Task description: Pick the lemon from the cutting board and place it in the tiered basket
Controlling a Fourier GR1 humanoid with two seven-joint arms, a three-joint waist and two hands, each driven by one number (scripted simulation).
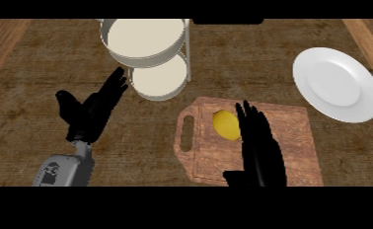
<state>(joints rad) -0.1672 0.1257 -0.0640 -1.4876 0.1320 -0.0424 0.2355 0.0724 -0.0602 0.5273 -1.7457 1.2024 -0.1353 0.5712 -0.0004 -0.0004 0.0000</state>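
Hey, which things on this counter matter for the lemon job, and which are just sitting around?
Part of the job:
lemon
cutting board
tiered basket
right hand, open beside the lemon

Just lying about:
white plate
left hand, open, resting at the left

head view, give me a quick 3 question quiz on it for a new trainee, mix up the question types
1. True or false: the lemon already lies in the tiered basket.
2. Multiple choice: what lies at the view's right edge? A) a white plate B) a kettle C) a knife
3. Fill in: the right robot hand is over the ____, its straight fingers beside the lemon, while the left robot hand shows open at the left.

Key
1. False; it lies on the cutting board.
2. A
3. cutting board
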